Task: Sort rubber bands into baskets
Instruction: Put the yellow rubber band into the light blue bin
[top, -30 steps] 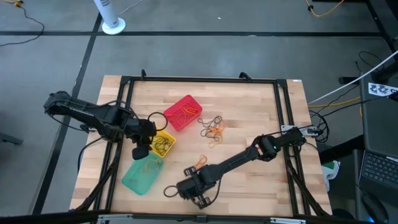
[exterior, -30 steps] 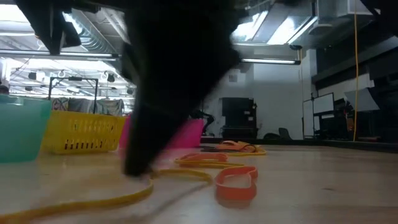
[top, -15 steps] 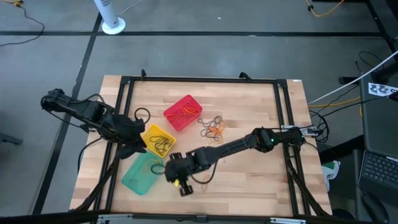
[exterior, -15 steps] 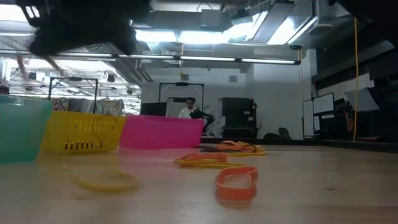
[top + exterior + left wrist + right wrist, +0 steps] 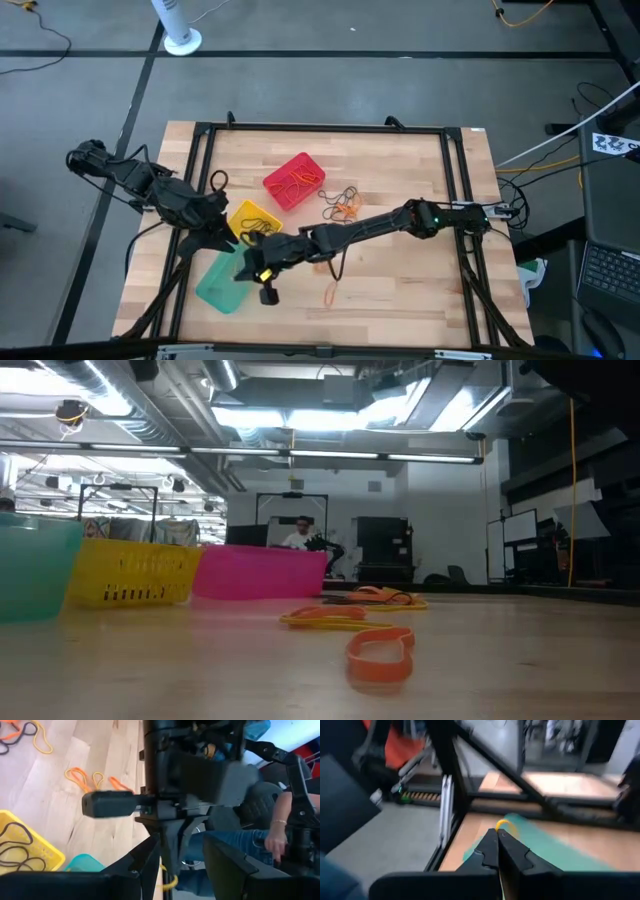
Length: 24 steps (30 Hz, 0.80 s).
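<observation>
One yellow band [image 5: 503,825] in R hand [image 5: 497,836]

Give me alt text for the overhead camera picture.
Seen from above, the right pincer, shut on a yellow rubber band, reaches over the teal basket on a wooden table. The left pincer waits beside the yellow basket; a red basket sits beyond.

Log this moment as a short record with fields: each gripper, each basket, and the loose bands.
right gripper: shut on a yellow rubber band, over the teal basket
left gripper: open, beside the yellow basket, holding nothing visible
red basket: holds orange bands
yellow basket: holds dark bands
loose bands: mixed pile right of the red basket; one orange band nearer the table's front edge
</observation>
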Each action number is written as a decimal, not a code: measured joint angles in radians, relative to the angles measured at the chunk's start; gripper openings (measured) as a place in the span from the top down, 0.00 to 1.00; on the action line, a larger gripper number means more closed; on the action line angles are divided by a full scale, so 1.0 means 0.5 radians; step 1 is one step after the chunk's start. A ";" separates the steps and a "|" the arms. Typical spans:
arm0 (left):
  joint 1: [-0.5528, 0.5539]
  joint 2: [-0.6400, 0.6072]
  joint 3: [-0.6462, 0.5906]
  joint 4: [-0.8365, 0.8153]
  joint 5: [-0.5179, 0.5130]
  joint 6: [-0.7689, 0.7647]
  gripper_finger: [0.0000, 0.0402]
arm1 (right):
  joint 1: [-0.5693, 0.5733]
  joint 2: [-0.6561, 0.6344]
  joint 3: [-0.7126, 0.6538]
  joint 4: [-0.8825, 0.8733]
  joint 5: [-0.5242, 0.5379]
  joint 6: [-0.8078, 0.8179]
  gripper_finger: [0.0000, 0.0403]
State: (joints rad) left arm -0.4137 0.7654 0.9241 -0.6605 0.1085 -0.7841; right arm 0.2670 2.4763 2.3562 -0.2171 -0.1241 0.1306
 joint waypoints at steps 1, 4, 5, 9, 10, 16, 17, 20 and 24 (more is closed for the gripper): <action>0.000 0.001 0.000 -0.002 0.000 0.001 0.64 | 0.000 0.000 0.000 0.040 0.024 -0.001 1.00; 0.000 0.000 0.000 -0.001 -0.001 0.012 0.64 | -0.001 0.000 0.000 0.087 0.119 -0.007 1.00; 0.000 0.000 0.000 -0.001 0.000 0.013 0.64 | -0.001 0.000 0.000 0.082 0.159 -0.009 1.00; 0.000 0.000 0.000 -0.001 -0.001 0.017 0.64 | -0.001 0.011 0.000 0.075 0.286 -0.015 1.00; 0.000 0.001 0.000 -0.001 -0.001 0.017 0.64 | -0.001 0.015 0.000 0.065 0.306 -0.015 1.00; 0.000 0.001 0.000 -0.007 -0.005 0.018 0.64 | -0.003 0.053 -0.026 0.007 0.333 -0.014 0.97; 0.000 0.001 0.000 -0.008 -0.011 0.019 0.64 | -0.003 0.054 -0.026 0.007 0.333 -0.014 0.96; 0.000 0.002 0.000 -0.008 -0.033 0.019 0.64 | -0.003 0.056 -0.026 -0.005 0.333 -0.012 0.90; 0.000 0.002 0.000 -0.008 -0.062 0.019 0.64 | -0.003 0.057 -0.026 -0.060 0.351 -0.010 0.79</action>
State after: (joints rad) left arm -0.4137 0.7662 0.9241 -0.6647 0.0776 -0.7746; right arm 0.2657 2.5050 2.3432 -0.2472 0.0513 0.1256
